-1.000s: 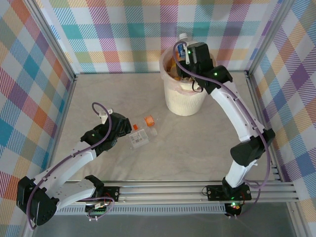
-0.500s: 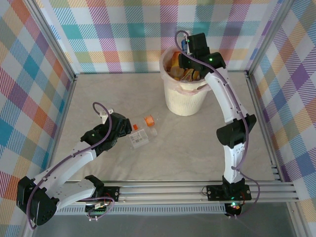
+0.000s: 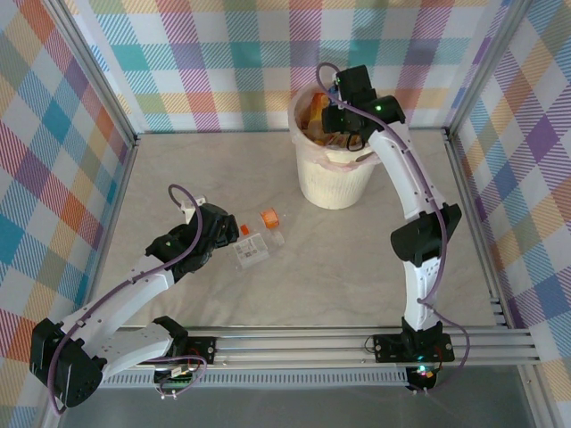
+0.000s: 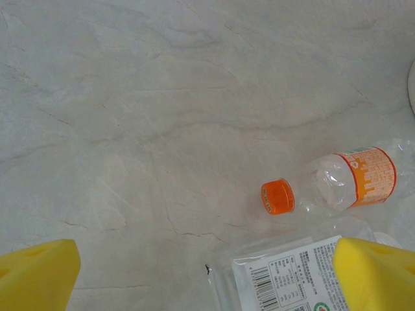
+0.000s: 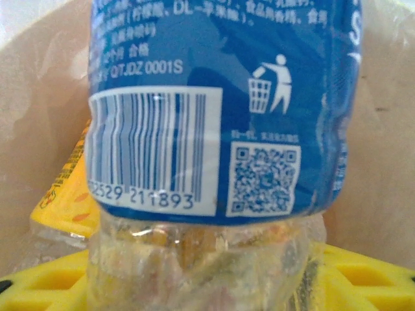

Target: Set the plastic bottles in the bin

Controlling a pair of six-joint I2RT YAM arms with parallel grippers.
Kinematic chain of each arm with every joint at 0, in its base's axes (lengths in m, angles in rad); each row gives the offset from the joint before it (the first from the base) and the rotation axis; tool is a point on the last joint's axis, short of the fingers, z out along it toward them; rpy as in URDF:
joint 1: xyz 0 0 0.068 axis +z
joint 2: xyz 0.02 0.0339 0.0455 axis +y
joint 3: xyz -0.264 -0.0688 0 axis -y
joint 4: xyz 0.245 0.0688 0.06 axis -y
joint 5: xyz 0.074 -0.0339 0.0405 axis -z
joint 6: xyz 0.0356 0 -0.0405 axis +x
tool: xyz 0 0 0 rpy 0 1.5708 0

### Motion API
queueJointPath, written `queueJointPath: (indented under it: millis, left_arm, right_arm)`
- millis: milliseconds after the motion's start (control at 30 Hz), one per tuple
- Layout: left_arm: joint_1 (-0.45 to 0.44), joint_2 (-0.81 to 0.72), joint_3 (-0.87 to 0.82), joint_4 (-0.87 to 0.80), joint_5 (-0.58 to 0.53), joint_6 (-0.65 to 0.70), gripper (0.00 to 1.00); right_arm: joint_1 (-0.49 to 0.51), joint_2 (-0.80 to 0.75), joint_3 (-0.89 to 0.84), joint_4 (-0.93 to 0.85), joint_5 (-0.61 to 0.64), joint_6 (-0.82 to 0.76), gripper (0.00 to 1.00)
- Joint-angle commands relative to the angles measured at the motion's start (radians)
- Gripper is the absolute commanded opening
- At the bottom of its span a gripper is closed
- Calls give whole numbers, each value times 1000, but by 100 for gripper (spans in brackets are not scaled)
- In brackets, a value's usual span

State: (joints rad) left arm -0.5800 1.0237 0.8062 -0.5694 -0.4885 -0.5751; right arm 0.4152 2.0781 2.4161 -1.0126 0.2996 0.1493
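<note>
A blue-labelled plastic bottle (image 5: 214,110) sits between the yellow fingers of my right gripper (image 5: 207,285), which is opening. That gripper (image 3: 339,94) hangs over the mouth of the cream bin (image 3: 335,187), where orange-labelled bottles (image 3: 314,114) lie heaped. On the table lie an orange-capped, orange-labelled bottle (image 3: 260,223) (image 4: 353,184) and a flattened clear bottle with a white label (image 3: 251,251) (image 4: 285,275). My left gripper (image 3: 223,234) (image 4: 207,278) stands open just left of them, its right fingertip (image 4: 376,272) over the flattened bottle.
The plaid walls and metal frame posts (image 3: 120,116) close in the table on three sides. The bin's liner (image 5: 389,162) shows behind the blue-labelled bottle. The bin's edge (image 4: 412,84) shows at the right of the left wrist view.
My right arm has swung the blue-labelled bottle from above the bin's far rim down over its mouth. The left arm and the table bottles have not moved.
</note>
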Motion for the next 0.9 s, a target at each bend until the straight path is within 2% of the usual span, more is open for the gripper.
queueJointPath:
  millis: [0,133,467,767,867]
  left_arm:
    - [9,-1,-9,24,5,21,100]
    - [11,-3,-7,23,7,23,100]
    - [10,-7,-3,20,5,29,100]
    - [10,-2,0,18,10,28,100]
    - [11,-2,-2,8,16,33,100]
  right_arm:
    - [-5,-70,-22,-8,-23,8,68]
    - [-5,-94,-44,2,-25,6,75]
    - [-5,-139,-71,4,-39,7,84]
    - [-4,-215,-153,28,-73,15,100]
    - [-4,-251,-191,37,-100,22,100]
